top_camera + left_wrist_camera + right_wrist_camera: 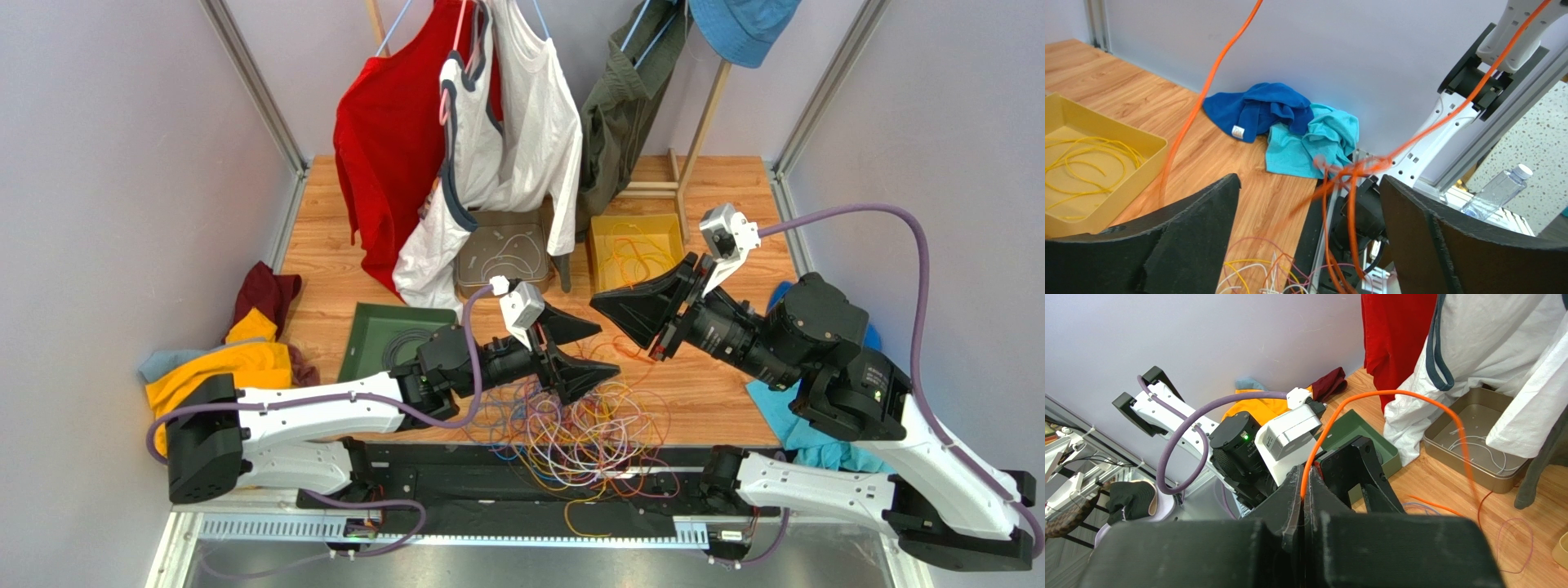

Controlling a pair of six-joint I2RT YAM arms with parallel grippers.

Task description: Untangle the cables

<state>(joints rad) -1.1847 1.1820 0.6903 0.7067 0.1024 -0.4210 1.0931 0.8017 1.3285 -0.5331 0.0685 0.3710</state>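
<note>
Along the front edge of the desk (711,380), between the two arms, the cables (577,429) lie in a loose, many-coloured snarl. One orange cable (1389,392) climbs out of it, clenched in the right pincer (1306,499), which is held up over the desk. Over the heap the left pincer (1309,190) hangs released, the orange strand passing untouched between its wide fingers. To free it cleanly, the left should probably pin the heap while the right draws slowly away, watching for neighbours dragged along. Behind, a yellow tray (634,239) holds yellow wires.
</note>
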